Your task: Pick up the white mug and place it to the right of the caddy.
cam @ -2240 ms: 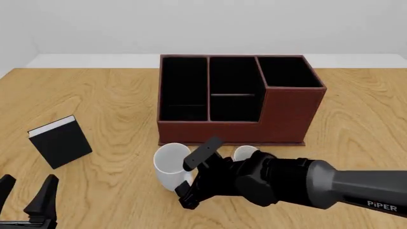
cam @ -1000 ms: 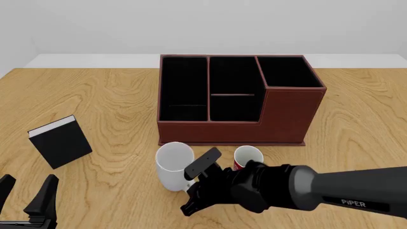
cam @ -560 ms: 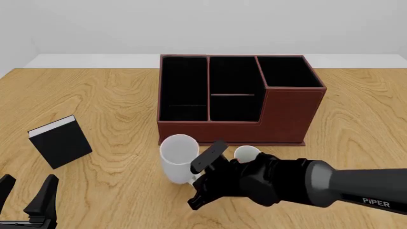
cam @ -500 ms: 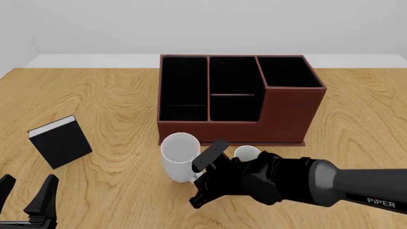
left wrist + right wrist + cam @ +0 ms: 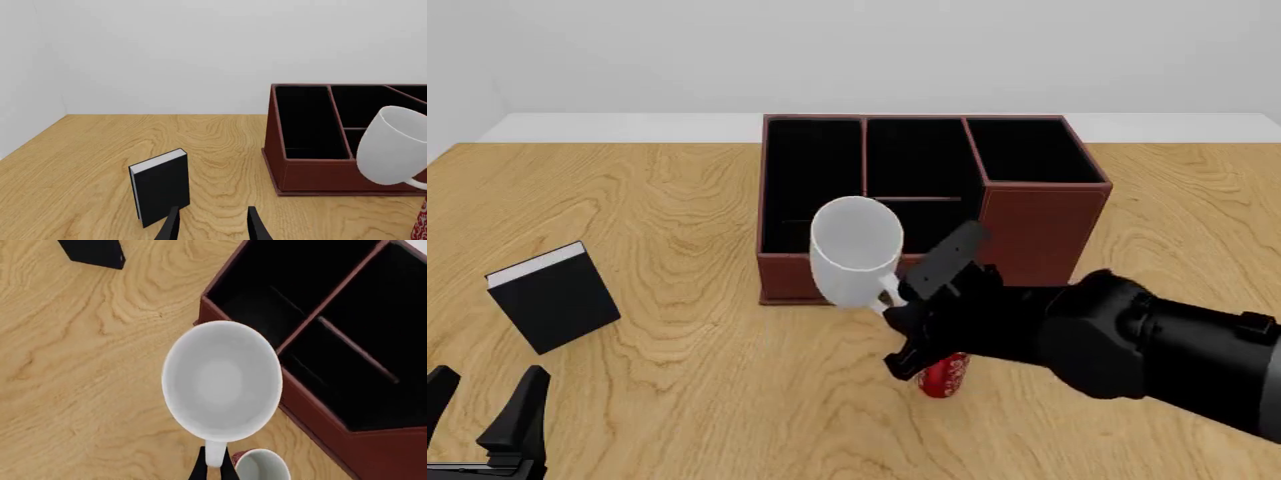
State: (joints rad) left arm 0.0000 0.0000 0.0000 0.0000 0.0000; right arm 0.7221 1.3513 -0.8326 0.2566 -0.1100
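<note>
The white mug hangs in the air, tilted, in front of the caddy's left half. My right gripper is shut on its loop handle. In the right wrist view I look into the mug's open mouth, with the fingers closed on the handle. The caddy is a large reddish-brown box with black compartments, behind the mug; it also shows in the right wrist view and the left wrist view. The mug shows in the left wrist view too. My left gripper is open and empty at the near left.
A red mug stands on the table under my right arm, partly hidden; its white inside shows in the right wrist view. A small black book stands at the left, just ahead of my left gripper.
My right gripper has lifted the white mug off the table and carried it up and to the right, in front of the caddy. The red mug, book and left arm have stayed put.
</note>
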